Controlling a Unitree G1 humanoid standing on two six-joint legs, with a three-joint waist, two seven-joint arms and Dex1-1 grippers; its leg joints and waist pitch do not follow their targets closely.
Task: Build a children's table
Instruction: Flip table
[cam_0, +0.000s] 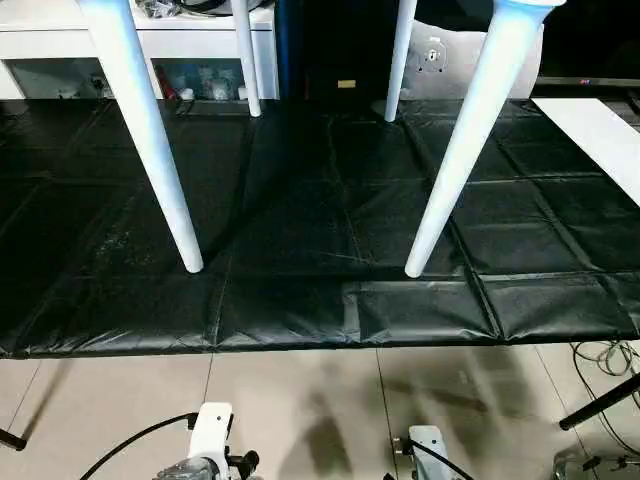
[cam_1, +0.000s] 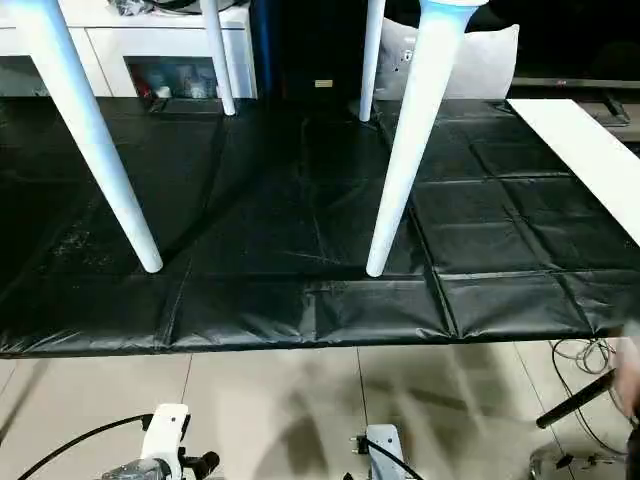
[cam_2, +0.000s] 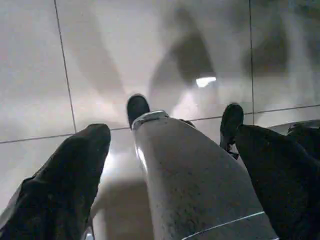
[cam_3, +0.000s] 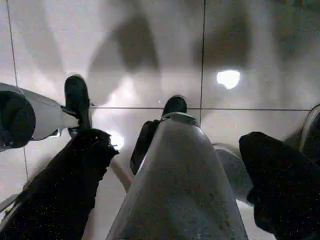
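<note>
The left gripper (cam_2: 170, 150) hangs low over the pale tiled floor (cam_2: 30, 75), pointing down, its two black fingers (cam_2: 75, 170) spread wide with nothing between them but the robot's own grey leg (cam_2: 195, 185) and dark foot (cam_2: 137, 107) below. In the head view the tops of both arms just peek in along the lower edge, the left arm (cam_0: 212, 435) white with a black cable looping off it.

The right gripper (cam_3: 175, 185) is posed the same way: down toward the floor, fingers (cam_3: 65, 185) wide apart and holding nothing, the other leg and foot (cam_3: 174, 105) beneath it.

Ahead of the robot a black sheet (cam_0: 320, 250), creased into squares, covers a raised table. To the left at the back stands a low white cabinet (cam_0: 50, 45) with clutter in it. At the right edge a flat white board (cam_0: 600, 135) lies on the sheet, cables (cam_0: 605, 355) lie on the tiles, and a dark rod (cam_0: 600, 400) slants in.

The children's table (cam_0: 150, 150) stands upright on the black sheet, well ahead of both grippers. Four white tapered legs show: two near ones, left (cam_0: 150, 150) and right (cam_0: 465, 150), splayed outward, and two thinner-looking far ones (cam_0: 247, 60) behind. The top lies beyond the upper edge.
</note>
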